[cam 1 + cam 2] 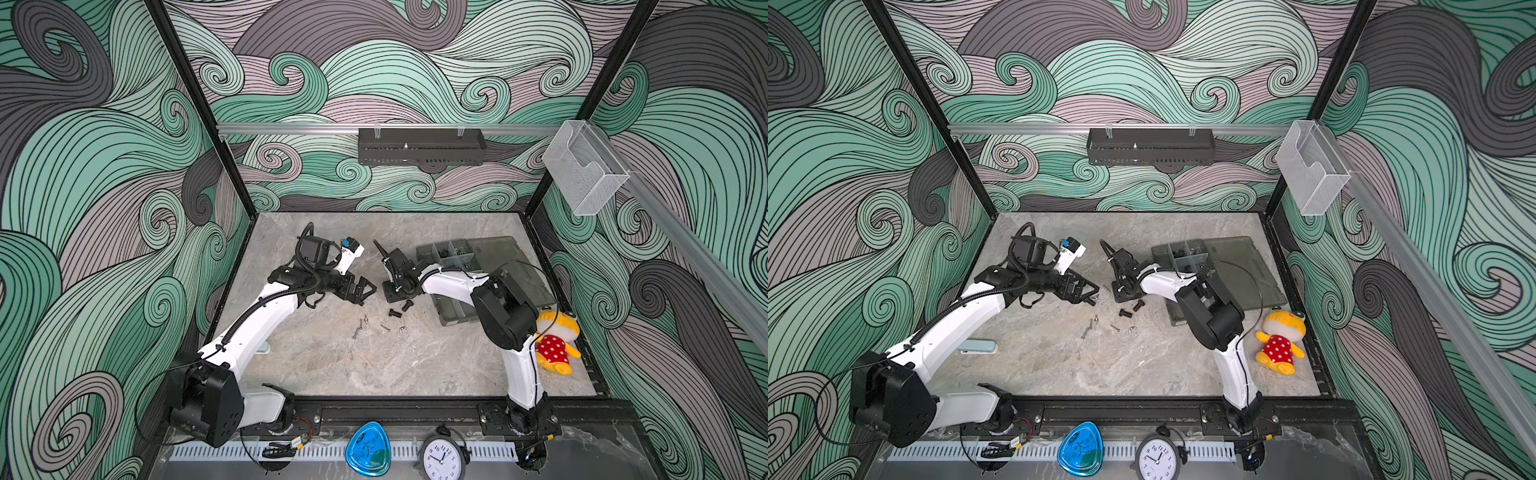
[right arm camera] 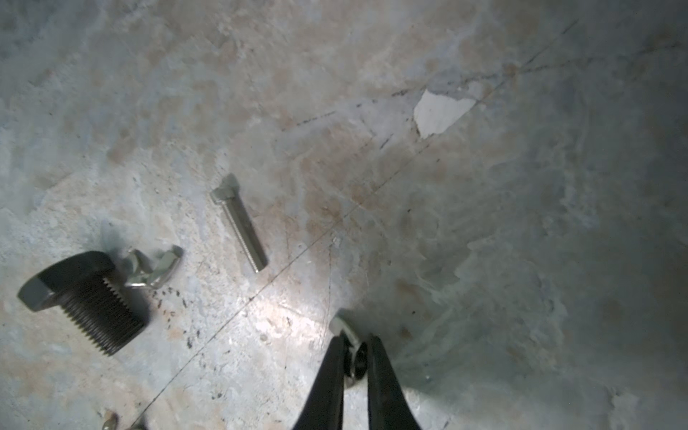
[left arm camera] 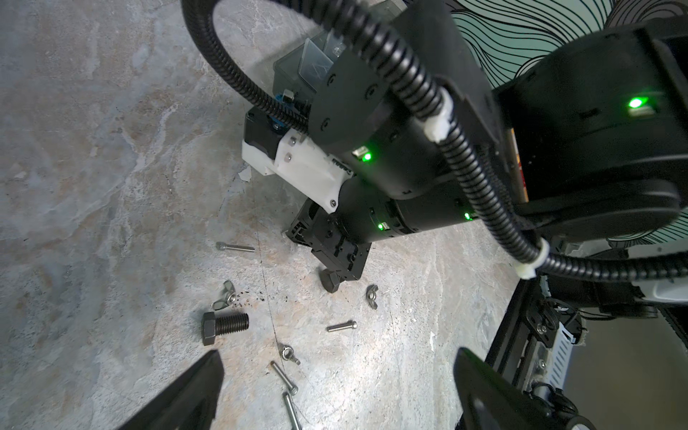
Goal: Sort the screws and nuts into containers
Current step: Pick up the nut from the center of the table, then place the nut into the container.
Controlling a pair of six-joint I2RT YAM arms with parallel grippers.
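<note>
Closest, a clock (image 1: 440,457) and a blue object (image 1: 368,449) sit on the front ledge (image 1: 582,449). Beyond, screws (image 3: 341,326) and nuts (image 3: 372,296) lie loose on the counter (image 1: 332,374). Among them the right fingers (image 2: 329,379) pinch a silver fastener (image 2: 344,329); the left fingers (image 3: 193,394) hover spread. The right arm (image 1: 453,282) overhangs the organiser box (image 1: 494,251), beside a plush toy (image 1: 555,340).

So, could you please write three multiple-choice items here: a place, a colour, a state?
1. Where is the plush toy?
A) in the organiser box
B) on the table by the right arm
C) in the wall tray

2. What colour is the thick bolt?
A) silver
B) black
C) brass

3. How is the left pincer?
A) open, empty
B) shut on a bolt
C) shut on a nut

1 B: it lies on the tabletop beside that arm.
2 B: head and thread are black.
3 A: fingers wide apart, nothing between.
</note>
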